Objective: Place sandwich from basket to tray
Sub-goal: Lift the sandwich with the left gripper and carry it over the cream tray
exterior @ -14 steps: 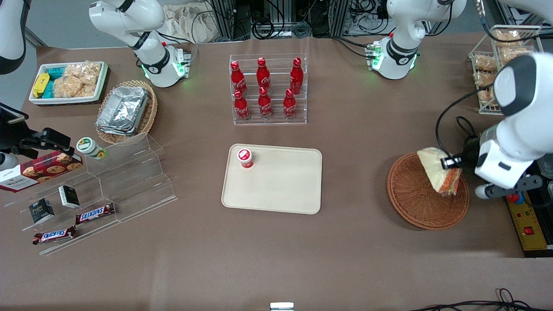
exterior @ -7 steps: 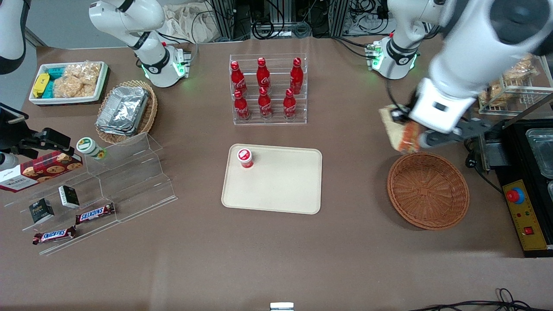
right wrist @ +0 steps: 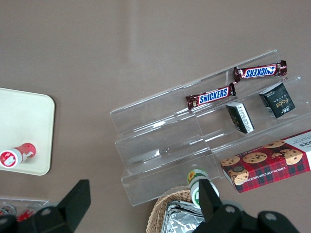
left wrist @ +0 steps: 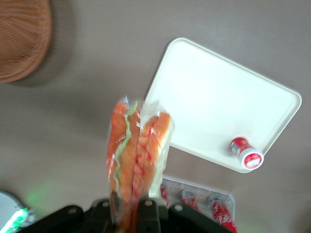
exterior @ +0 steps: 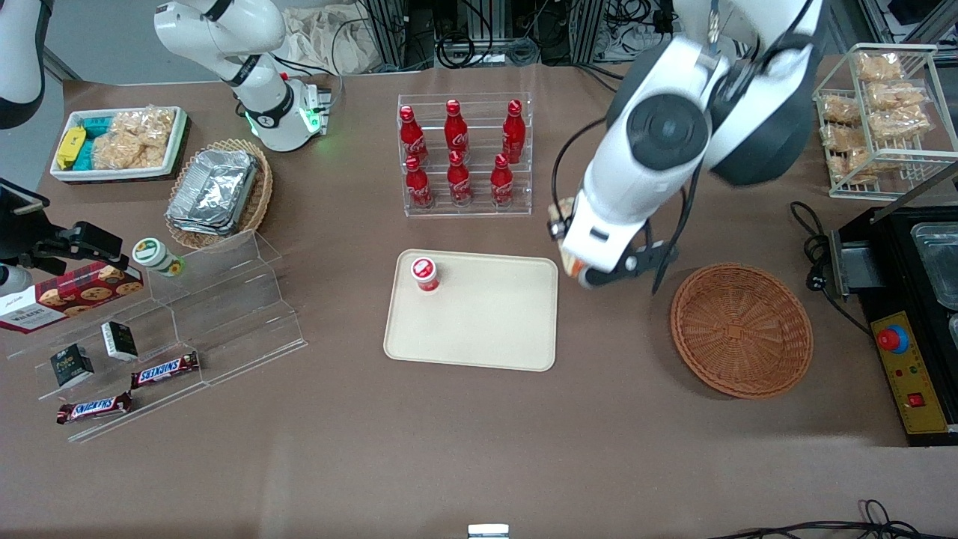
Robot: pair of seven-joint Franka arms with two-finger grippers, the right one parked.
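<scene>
White arm [exterior: 644, 180], black joints, cables

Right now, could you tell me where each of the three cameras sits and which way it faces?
Front view: high above the table, looking down at the tray, empty basket and the working arm, whose gripper carries the sandwich between them.
Left wrist view: on the working arm, facing down past the gripper, shut on the sandwich, to tray and basket.
Right wrist view: on the parked arm, facing down at the acrylic shelves; its own fingers show.
All three show the tray.
</scene>
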